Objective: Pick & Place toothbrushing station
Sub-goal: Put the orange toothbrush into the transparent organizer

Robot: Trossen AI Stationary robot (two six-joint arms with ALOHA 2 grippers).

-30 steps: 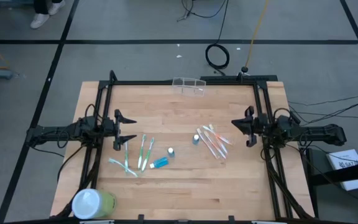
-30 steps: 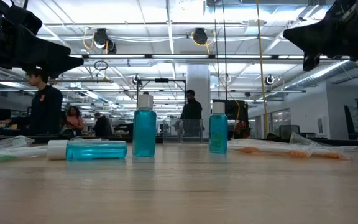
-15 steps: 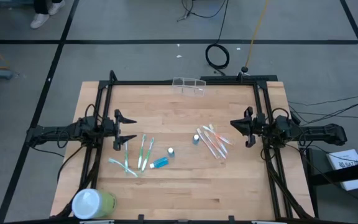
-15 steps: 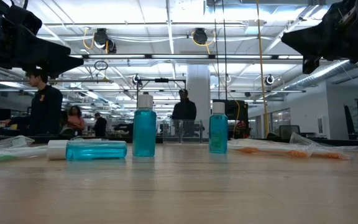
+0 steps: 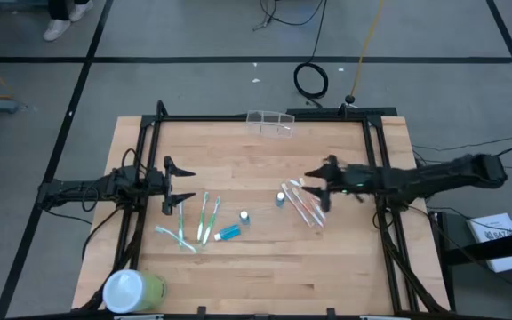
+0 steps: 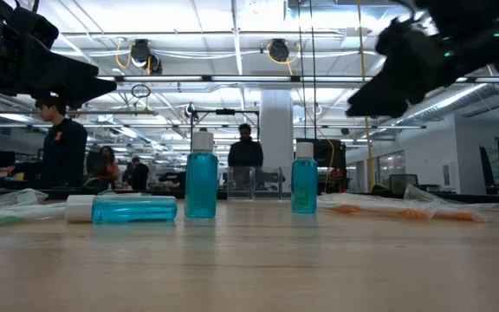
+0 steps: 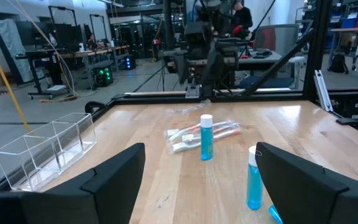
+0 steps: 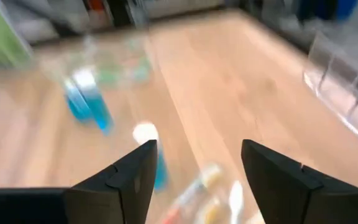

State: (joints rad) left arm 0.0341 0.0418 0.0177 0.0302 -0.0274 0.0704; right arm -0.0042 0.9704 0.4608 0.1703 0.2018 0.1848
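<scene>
From my remote desk, the right hand [image 5: 320, 186] hangs out over the wrapped toothbrushes [image 5: 304, 203] near the middle of the surface [image 5: 265, 258], fingers spread and holding nothing. The left hand [image 5: 172, 186] waits at its own side, just as open and just as empty, beside the green toothbrushes [image 5: 204, 216].

The clear holder [image 5: 269, 122] stands at the far edge of the surface, well apart from both hands, upright and with nothing in it that I can see. My left wrist camera shows its thin see-through walls and dividers [image 7: 47, 150]. I judge it light and stiff, slick to the touch, and liable to skate or tip if nudged. A pinch over one outer wall or a divider, from above, looks the safest hold; too hard a squeeze might crack it.

The right wrist picture is smeared, so I can only guess that the pale shape at its edge is that same holder. Two small blue bottles [image 6: 201, 181] stand between.
</scene>
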